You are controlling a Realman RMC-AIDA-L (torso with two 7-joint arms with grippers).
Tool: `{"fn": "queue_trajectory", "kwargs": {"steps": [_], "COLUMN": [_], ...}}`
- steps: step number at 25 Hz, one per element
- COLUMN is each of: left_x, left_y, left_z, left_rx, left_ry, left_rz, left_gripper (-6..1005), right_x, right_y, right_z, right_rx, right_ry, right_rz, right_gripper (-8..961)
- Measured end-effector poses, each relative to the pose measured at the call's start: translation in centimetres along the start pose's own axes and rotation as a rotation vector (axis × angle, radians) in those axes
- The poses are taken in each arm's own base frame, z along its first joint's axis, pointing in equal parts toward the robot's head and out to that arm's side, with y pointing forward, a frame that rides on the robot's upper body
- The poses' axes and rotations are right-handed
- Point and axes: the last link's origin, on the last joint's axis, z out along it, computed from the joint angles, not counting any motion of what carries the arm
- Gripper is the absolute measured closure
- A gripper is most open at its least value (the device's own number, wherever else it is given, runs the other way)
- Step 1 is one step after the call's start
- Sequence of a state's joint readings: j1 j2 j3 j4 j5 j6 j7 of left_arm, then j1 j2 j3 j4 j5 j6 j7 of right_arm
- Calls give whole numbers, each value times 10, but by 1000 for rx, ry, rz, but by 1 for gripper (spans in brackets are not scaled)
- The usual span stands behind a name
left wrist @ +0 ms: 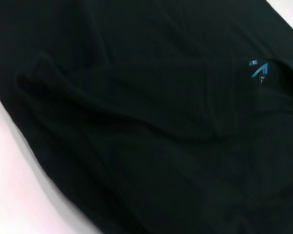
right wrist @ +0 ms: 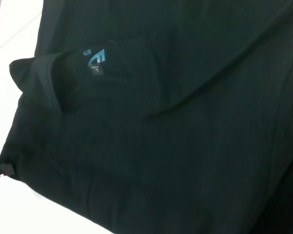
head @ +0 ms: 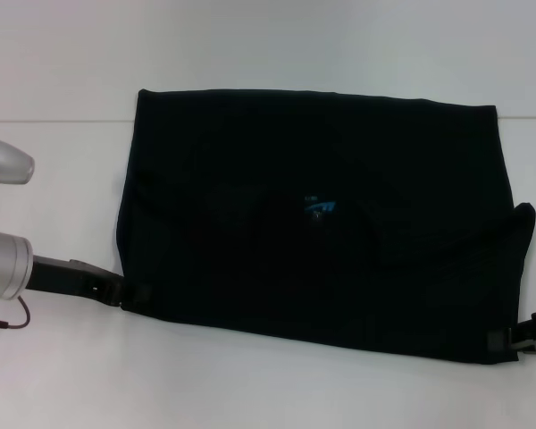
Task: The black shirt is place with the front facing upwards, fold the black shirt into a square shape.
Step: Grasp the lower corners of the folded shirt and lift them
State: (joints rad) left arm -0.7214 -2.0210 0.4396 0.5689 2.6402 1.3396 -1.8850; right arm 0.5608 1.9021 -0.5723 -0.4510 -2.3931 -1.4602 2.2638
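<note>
The black shirt lies on the white table as a wide rectangle, its blue neck label showing near the middle. My left gripper is at the shirt's near left corner, its fingers closing on the cloth edge. At the near right corner my right gripper is shut on the cloth. The fabric beside it stands up in a small peak. The left wrist view is filled by the shirt and its label. The right wrist view shows the collar and label.
Bare white tabletop surrounds the shirt on the near side and to the left. A seam in the tabletop runs under the far part of the shirt. A thin red cable hangs under my left arm.
</note>
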Motion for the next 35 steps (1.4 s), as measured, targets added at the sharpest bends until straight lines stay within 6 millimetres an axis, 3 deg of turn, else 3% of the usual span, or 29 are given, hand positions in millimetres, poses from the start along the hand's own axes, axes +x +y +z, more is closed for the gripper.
{"fn": "queue_trajectory", "kwargs": {"steps": [10, 17, 25, 35], "left_x": [-3, -15, -68, -120], "left_y": [1, 2, 10, 35], "left_z": [1, -2, -30, -42], "left_rx": [-14, -38, -162, -294], "left_ry": [42, 52, 136, 103], "left_rz": [15, -3, -60, -49], "left_gripper": [972, 971, 971, 971], "right_x": [3, 5, 19, 43], "right_y": [-3, 0, 0, 2], "right_z": [-2, -2, -12, -19], "right_rx": [-4, -27, -76, -157], "right_ry": [-14, 2, 37, 100], "right_rz": [-1, -15, -61, -157], "right_gripper": [906, 906, 906, 906]}}
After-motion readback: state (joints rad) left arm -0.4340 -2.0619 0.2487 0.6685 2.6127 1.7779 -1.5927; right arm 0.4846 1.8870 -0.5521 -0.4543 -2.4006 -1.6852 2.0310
